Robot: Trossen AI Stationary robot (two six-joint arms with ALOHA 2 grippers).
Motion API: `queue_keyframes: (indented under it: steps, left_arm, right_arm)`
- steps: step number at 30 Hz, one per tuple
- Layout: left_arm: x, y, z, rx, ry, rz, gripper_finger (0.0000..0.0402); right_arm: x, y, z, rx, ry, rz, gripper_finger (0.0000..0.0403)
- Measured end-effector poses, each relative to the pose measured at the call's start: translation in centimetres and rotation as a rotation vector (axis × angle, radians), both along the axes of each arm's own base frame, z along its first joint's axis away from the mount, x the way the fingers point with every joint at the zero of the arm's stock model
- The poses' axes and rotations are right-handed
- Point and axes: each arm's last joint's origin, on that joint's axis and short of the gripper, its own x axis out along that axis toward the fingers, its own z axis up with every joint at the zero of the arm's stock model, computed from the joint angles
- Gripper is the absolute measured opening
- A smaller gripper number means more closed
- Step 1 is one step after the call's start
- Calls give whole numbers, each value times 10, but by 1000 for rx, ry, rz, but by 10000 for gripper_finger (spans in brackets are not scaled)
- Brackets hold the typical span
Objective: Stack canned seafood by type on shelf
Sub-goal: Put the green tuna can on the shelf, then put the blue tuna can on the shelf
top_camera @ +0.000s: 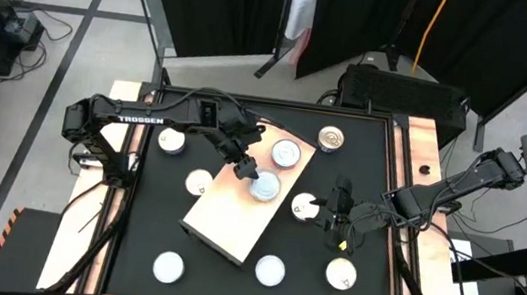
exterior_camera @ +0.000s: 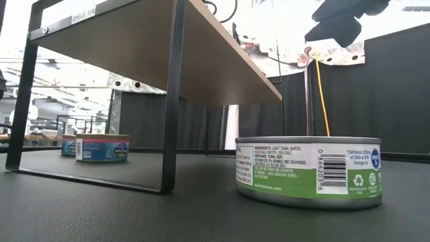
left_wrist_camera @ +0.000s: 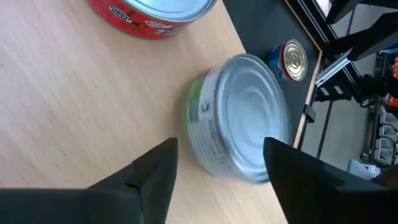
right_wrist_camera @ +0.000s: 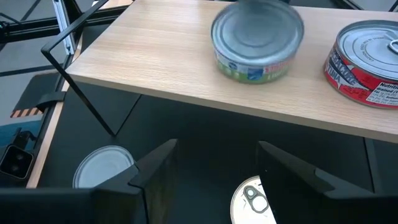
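The shelf [top_camera: 241, 203], a pale wooden board on black metal legs [exterior_camera: 171, 101], stands in the middle of the black table. Two tins rest on it: a red-labelled one [top_camera: 286, 153] and a green-labelled one [left_wrist_camera: 239, 118], which looks blurred. My left gripper [left_wrist_camera: 221, 168] is open, slanting down just behind the green-labelled tin, with a finger to each side of it and no touch that I can see. My right gripper [right_wrist_camera: 217, 165] hangs open beside the shelf's right edge, above a tin with a pull tab [right_wrist_camera: 252, 199].
Loose tins lie flat on the table around the shelf: a golden-topped one [top_camera: 330, 138] at the far right, two at the left [top_camera: 172, 140] [top_camera: 200, 182], and three along the near side [top_camera: 168, 267] [top_camera: 270, 269] [top_camera: 341, 273].
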Motion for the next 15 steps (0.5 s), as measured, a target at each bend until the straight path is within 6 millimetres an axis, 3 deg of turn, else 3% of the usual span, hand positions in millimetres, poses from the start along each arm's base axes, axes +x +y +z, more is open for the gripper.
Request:
queue_keyframes:
  steps: [9,15]
  left_arm:
    - [-3,3,4,53,-23,-31,269]
    - [-28,8,31,187,-93,-27,269]
  right_arm:
    - [0,0,0,-2,-3,-2,210]
    - [16,4,0,-37,-100,-43,210]
